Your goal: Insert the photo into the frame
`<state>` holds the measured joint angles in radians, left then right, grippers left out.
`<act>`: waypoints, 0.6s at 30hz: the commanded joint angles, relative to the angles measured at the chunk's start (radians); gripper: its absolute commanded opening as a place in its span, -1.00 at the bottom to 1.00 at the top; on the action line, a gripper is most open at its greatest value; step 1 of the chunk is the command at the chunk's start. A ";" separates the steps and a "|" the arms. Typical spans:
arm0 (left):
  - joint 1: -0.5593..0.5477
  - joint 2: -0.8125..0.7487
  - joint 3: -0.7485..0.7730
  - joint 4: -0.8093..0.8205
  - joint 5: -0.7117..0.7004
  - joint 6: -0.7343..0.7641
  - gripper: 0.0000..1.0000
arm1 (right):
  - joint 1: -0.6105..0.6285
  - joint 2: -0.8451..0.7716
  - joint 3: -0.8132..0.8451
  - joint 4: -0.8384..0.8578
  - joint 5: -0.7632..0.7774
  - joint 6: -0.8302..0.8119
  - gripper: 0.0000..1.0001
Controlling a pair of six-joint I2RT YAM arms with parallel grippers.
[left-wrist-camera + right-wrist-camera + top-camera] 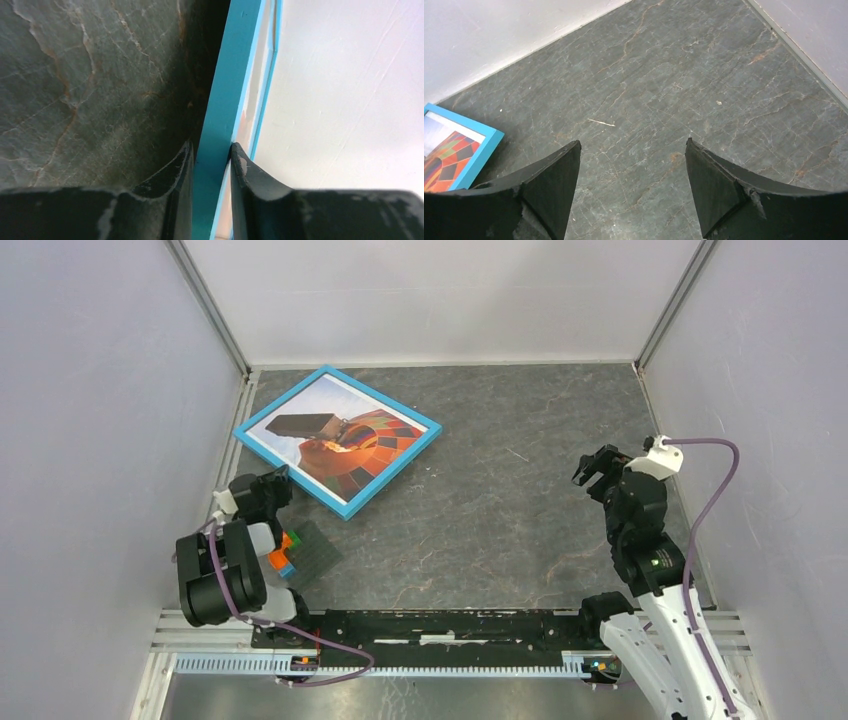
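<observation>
Your left tool pinched the frame by its blue edge at the bench's far left, the photo showing inside. Your right tool stood spread, empty. You did best keeping the frame level.

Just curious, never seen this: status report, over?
Left jaws shut on the frame edge. Right jaws open, empty. The photo shows inside frame. No obstruction seen.

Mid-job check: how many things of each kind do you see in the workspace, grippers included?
Frame: 1
Photo: 1
Grippers: 2 (left gripper, right gripper)
Small multicoloured item by the left arm, kind unclear: 1
Total: 5
</observation>
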<state>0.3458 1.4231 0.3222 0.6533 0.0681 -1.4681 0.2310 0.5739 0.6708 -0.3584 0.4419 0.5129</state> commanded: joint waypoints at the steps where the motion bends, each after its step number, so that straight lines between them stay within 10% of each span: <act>1: 0.011 -0.075 0.062 -0.207 -0.102 0.067 -0.12 | 0.003 0.013 0.011 0.035 -0.062 -0.052 0.65; 8: 0.015 -0.216 0.257 -0.736 -0.161 0.176 0.83 | 0.003 0.028 0.035 0.028 -0.134 -0.080 0.70; 13: 0.014 -0.291 0.451 -0.953 -0.075 0.362 0.94 | 0.003 0.056 0.070 0.049 -0.365 -0.176 0.76; 18: -0.012 -0.351 0.592 -0.806 0.371 0.577 1.00 | 0.003 0.087 0.142 0.015 -0.519 -0.244 0.92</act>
<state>0.3557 1.1328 0.8043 -0.2089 0.0967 -1.1278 0.2310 0.6510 0.7227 -0.3573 0.0956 0.3580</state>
